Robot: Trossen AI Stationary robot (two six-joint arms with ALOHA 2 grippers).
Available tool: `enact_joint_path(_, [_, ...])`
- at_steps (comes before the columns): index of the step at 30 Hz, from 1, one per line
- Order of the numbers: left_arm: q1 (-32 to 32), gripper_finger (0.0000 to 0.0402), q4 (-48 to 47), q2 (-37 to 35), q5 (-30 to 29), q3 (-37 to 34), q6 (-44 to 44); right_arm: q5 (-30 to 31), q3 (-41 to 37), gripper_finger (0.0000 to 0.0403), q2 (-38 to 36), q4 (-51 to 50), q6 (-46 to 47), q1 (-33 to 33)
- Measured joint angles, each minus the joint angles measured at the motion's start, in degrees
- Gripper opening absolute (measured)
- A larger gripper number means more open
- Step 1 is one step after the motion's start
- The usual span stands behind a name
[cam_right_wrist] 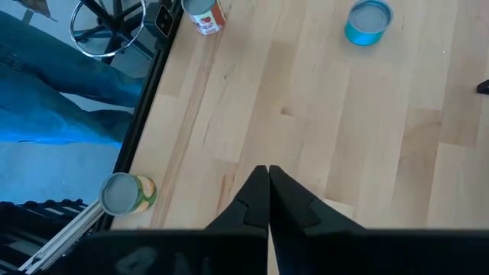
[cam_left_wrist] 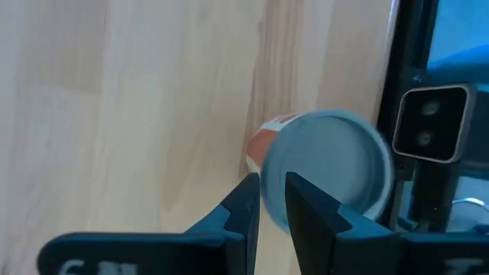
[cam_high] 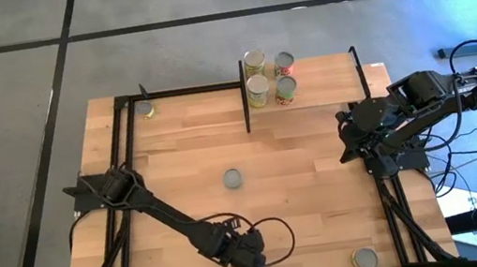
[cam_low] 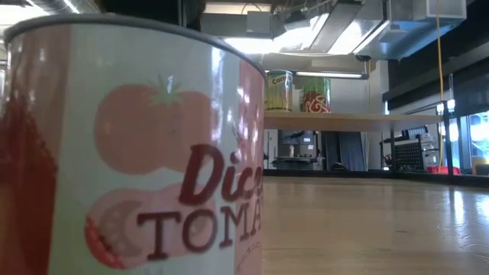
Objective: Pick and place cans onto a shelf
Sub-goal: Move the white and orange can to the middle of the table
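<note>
Left gripper point(cam_left_wrist: 272, 200) over a tomato can point(cam_left_wrist: 328, 164) at the table's near edge; right arm waits at the far right.

The left gripper's fingers stand only a narrow slit apart, clamped on nothing, their tips just in front of the red-labelled tomato can's grey lid, which lies beside the black frame post point(cam_left_wrist: 412, 46). Farther out from it, a teal can point(cam_high: 233, 180) stands alone mid-table, and another can point(cam_high: 365, 258) sits to its right by the near edge. Beyond those, four cans point(cam_high: 269, 78) are grouped on the shelf point(cam_high: 326, 82). The right gripper point(cam_right_wrist: 268, 200) is pressed together, empty, above bare wood.
</note>
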Motion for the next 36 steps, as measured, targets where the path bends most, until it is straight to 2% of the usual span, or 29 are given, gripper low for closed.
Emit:
enact_joint_path(17, [0.3,0.0052,-0.4,1.6,0.0,0.0,1.4,-0.1,0.0,0.0000,0.0,0.0,0.0,0.0])
enact_joint_path(22, [2.2,0.0008,-0.4,1.6,4.0,0.0,1.7,-0.1,0.0,0.0000,0.0,0.0,0.0,0.0])
enact_joint_path(27, [5.3,0.0004,-0.6,1.3,9.7,0.3,3.5,-0.1,0.0,0.0000,0.0,0.0,0.1,0.0])
enact_joint_path(32, [8.5,0.0003,-2.4,0.4,12.1,4.3,9.2,-0.1,0.0,0.0000,0.0,0.0,0.1,0.0])
enact_joint_path(36, [12.1,0.0002,-11.9,0.1,12.2,10.8,15.7,-0.1,0.0,0.0000,0.0,0.0,0.1,0.0])
